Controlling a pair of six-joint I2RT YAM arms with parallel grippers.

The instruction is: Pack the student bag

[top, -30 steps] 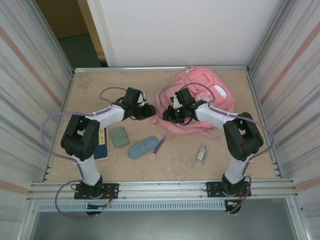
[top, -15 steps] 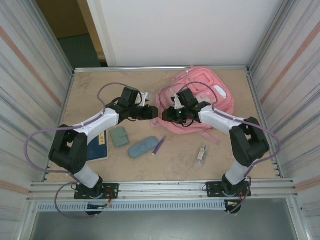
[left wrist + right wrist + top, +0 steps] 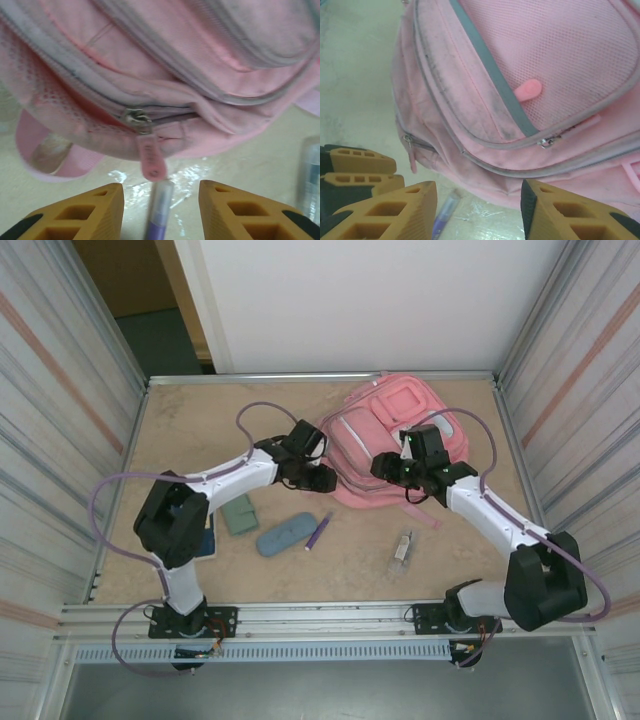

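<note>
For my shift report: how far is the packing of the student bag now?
Done: nothing visibly packed. In hand: the left pincer and right pincer, both open, hover by the student bag, near a zipper pull. To do: green case, pouch and pen lie outside.

Blurry student bag [image 3: 165,75], partly off-frame

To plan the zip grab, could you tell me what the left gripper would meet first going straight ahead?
Probably the zipper pull on the student bag, centred ahead of the left gripper; depth is unclear.
</note>
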